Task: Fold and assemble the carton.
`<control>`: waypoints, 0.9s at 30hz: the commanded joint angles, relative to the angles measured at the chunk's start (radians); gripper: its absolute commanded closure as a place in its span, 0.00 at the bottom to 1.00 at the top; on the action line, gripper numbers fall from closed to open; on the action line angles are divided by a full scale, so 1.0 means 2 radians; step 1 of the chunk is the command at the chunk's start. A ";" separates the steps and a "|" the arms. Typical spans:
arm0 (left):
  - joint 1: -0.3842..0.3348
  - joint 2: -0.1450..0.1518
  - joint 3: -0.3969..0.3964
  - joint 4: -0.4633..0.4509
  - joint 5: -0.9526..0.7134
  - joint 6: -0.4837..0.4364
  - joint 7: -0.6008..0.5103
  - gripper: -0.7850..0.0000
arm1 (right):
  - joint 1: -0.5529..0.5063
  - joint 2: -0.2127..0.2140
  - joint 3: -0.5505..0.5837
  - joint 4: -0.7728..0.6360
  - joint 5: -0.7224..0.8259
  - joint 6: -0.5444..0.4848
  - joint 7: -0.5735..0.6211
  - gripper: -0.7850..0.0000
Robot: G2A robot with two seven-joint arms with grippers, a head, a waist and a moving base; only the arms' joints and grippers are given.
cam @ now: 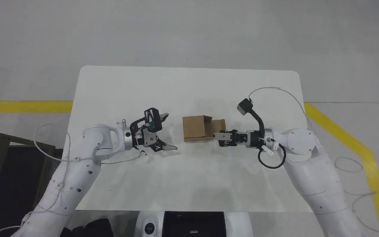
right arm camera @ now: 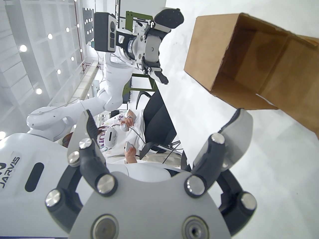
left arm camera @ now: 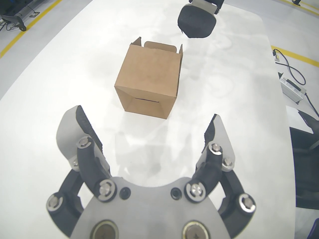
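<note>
On the white table, the carton lies on its side near the middle, closed end toward the left end effector, open mouth and loose flaps toward the right end effector. Both end effectors are spread and empty, the right just beside the mouth. Push a flap from the right with nothing bracing the closed end and you risk sliding the light carton or crumpling the flap instead of tucking it.

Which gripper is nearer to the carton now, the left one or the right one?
Right. The right gripper is close beside the open end of the carton. The left gripper is farther, off the closed end, with bare table between.
</note>
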State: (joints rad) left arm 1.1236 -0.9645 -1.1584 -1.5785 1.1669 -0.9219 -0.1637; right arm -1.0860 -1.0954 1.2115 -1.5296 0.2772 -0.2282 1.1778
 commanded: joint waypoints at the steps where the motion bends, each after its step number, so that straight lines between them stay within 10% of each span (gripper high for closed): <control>1: -0.002 -0.002 0.007 0.008 0.002 0.002 0.009 0.00 | 0.000 0.000 0.000 0.000 0.000 0.000 0.000 0.00; 27: -0.073 -0.039 0.098 0.110 -0.005 0.049 0.061 0.00 | 0.044 -0.014 -0.060 0.096 0.038 -0.037 -0.008 0.00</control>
State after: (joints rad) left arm 0.9828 -1.0397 -0.9666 -1.3636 1.1614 -0.8209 -0.0397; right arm -1.0114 -1.1216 1.0981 -1.3496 0.3508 -0.2939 1.1480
